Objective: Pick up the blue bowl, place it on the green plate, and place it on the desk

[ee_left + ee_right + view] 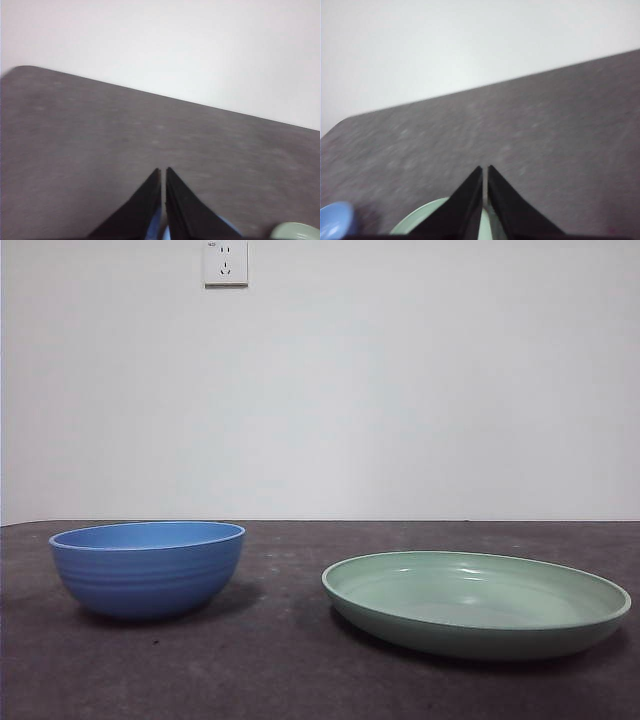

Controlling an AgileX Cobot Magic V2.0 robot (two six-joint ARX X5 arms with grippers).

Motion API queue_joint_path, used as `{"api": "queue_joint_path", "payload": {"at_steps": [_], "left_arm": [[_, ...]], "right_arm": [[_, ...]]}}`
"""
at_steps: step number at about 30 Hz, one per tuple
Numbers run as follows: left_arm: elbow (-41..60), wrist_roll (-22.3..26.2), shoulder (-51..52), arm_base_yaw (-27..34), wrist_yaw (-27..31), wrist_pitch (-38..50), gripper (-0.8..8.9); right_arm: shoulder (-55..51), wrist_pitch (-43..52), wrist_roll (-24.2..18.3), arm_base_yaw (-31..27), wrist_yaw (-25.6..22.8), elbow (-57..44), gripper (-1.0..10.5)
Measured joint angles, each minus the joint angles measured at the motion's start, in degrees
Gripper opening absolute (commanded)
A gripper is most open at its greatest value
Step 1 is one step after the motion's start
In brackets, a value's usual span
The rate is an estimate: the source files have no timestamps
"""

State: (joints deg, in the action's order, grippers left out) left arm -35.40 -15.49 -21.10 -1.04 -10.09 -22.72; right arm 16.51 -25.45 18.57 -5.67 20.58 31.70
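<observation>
White wall behind, a socket (225, 262) high on it, and the dark desk (290, 660) running wide across the scene. Biggest piece on it is the green plate (476, 602), sitting right of centre, empty. Left of it, well apart, stands the blue bowl (147, 567), upright, on the desk, nothing touching it.

Neither arm shows in the front view. Left gripper (163, 172) hangs short of the bowl, jaws pressed together, holding nothing; right gripper (485, 171) waits short of the plate, jaws likewise closed and empty.

The pick-up comes first, I'd say: open wide, drop one jaw inside the rim and one outside, pinch the wall, lift straight, and carry it level to the plate's middle.
</observation>
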Motion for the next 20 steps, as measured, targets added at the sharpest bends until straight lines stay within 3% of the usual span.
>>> {"api": "queue_joint_path", "payload": {"at_steps": [5, 14, 20], "left_arm": [[-9.64, -0.15, -8.94, 0.00, -8.24, -5.95, 0.17], [-20.92, 1.40, -23.98, -0.35, -25.92, -13.42, 0.18], [-24.87, 5.77, -29.88, -1.81, -27.65, -19.56, 0.21]], "right_arm": [[7.19, -7.39, -0.81, 0.00, 8.11, 9.94, 0.1], [20.17, -15.45, -5.99, 0.07, 21.92, 20.87, 0.1], [26.51, -19.67, -9.14, 1.40, 26.18, 22.25, 0.1]]}}
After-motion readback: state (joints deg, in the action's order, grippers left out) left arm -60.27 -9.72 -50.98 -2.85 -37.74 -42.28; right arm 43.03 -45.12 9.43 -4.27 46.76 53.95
